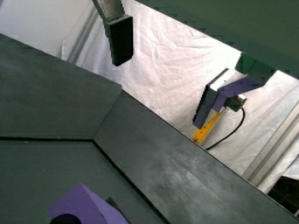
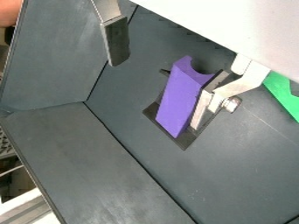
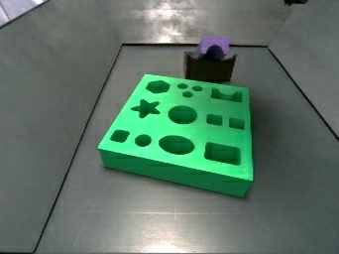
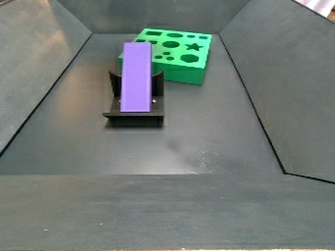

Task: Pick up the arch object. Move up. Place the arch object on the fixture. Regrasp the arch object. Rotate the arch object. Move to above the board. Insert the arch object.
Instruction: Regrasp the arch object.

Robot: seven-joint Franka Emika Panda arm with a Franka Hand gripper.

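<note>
The purple arch object rests propped on the dark fixture, one end raised, and nothing holds it. In a side view its notched top sticks up out of the fixture behind the green board. My gripper is open and hangs above the arch object, with both fingers well clear of it. In a wrist view only a corner of the arch object shows, away from the gripper. One side view shows a bit of the gripper at its top right edge.
The green board lies flat just beyond the fixture, with star, circle, oval and square cutouts. Sloped dark walls enclose the floor on all sides. A white cloth backdrop hangs behind the bin.
</note>
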